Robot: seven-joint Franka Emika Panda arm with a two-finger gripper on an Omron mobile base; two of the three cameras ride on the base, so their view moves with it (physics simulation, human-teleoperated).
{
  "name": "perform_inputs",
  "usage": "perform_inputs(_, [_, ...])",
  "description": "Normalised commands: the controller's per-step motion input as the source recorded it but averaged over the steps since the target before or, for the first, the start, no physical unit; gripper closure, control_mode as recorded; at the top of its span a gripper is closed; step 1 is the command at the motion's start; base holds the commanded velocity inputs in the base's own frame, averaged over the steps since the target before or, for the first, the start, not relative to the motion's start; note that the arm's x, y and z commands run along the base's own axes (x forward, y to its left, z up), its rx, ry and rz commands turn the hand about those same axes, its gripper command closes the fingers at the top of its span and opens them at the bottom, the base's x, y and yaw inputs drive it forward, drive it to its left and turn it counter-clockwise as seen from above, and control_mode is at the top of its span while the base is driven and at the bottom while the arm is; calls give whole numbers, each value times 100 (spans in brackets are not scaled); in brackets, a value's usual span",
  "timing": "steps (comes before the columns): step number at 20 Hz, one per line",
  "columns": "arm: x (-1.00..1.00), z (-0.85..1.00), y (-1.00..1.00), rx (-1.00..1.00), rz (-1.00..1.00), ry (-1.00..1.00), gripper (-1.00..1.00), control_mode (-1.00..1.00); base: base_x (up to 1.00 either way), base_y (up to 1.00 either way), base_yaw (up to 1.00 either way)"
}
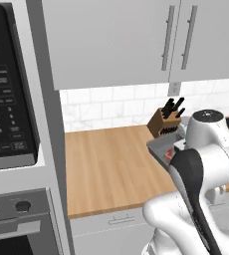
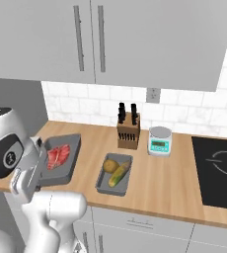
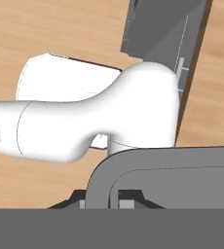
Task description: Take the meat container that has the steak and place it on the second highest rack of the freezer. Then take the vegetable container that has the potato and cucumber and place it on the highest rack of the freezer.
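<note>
Gripping the meat container (image 2: 68, 170) by its near rim: gripper (image 3: 104, 198) closed on the grey wall, one dark tip on either side of it in the hand view. Carrying the steak (image 2: 59, 155) flat inside the tray, toward the far end. Hanging at the left end of the counter (image 2: 165, 183), seemingly raised a little off the wood; contact underneath hard to judge.

Judging the step as carrying the meat to the freezer's second highest rack. Doing it well:
- holding the tray level, since pinching one edge is inviting the far end to sag and the steak to slide
- lifting clear of the counter edge before swinging away
- moving slowly, with the grip set off-centre
- watching the arm's own elbow, crowding close beneath the tray in the hand view

Counting:
- containers: two, the second being the vegetable container (image 2: 101, 184), sitting well apart to the right
- steak: one
- potato (image 2: 110, 164): one
- cucumber (image 2: 119, 173): one, lying touching the potato
- knife block (image 2: 128, 131): one
- kitchen scale (image 2: 160, 141): one, standing just beside the block
</note>
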Motion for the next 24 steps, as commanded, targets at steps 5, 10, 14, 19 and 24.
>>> perform_inputs(5, [-3, -8, 0, -2, 0, 0, 100, 100, -23, 0, 0])
perform_inputs(10, [0, 0, 0, 0, 0, 0, 100, 100, -66, 6, 0])
perform_inputs(14, [0, 0, 0, 0, 0, 0, 100, 100, -61, 49, 0])
perform_inputs(19, [0, 0, 0, 0, 0, 0, 100, 100, -60, 78, 0])
perform_inputs(24, [0, 0, 0, 0, 0, 0, 100, 100, -40, 95, 0])
